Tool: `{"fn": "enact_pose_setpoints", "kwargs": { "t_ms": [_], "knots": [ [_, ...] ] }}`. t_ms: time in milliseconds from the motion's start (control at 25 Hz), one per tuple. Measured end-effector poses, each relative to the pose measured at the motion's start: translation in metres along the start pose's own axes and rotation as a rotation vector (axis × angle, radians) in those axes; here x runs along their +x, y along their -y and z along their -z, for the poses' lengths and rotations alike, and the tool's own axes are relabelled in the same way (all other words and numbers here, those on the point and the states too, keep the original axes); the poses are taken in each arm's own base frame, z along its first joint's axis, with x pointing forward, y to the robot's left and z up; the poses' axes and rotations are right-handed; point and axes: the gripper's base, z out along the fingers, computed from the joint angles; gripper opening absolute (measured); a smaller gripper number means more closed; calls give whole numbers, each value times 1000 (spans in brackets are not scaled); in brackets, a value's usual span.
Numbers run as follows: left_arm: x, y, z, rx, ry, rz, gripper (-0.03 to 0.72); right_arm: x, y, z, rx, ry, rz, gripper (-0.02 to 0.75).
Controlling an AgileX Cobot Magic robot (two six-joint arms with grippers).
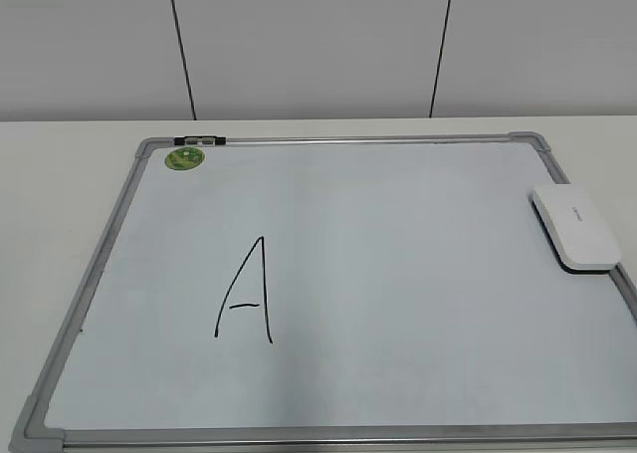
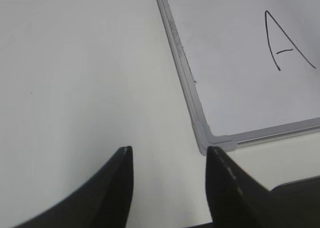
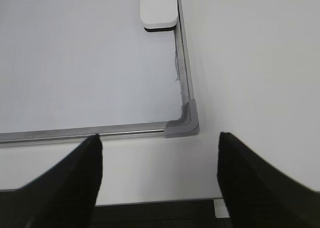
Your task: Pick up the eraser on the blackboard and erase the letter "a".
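The big white dry-erase whiteboard with the grey metal frame (image 1: 398,264) lies flat on a white table (image 1: 60,164) and fills most of the exterior view. The white rounded plastic eraser with a dark underside (image 1: 575,227) sits at the right edge of the frame, resting on the board's right side just against the frame rail; in the right wrist view it shows up at the top centre (image 3: 158,7). A tall black marker capital "A" (image 1: 247,292) stands left of centre, and a round green sticker (image 1: 185,158) sits in the board's upper left corner. No small "a" shows up in any view. The left gripper (image 2: 169,153) hangs released over bare table, just beside the board's corner cap (image 2: 212,140). The right gripper (image 3: 159,140) is spread wide too, empty, hovering by another grey corner cap (image 3: 185,122).
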Motion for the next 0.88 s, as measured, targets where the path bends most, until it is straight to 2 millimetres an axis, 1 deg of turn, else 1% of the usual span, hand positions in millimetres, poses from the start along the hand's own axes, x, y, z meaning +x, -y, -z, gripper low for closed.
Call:
{"fn": "enact_pose_setpoints", "kwargs": {
  "t_ms": [160, 440, 600, 880],
  "knots": [
    [2, -1, 2, -23, 15, 22, 347, 0, 0, 0, 0, 4, 0, 533],
    [10, -3, 14, -155, 91, 126, 347, 9, 0, 11, -3, 99, -3, 533],
    [15, -2, 20, -208, 132, 164, 347, 10, 0, 12, -4, 112, -3, 533],
    [16, -2, 21, -233, 136, 180, 347, 10, 1, 12, -3, 112, -3, 533]
  ]
}}
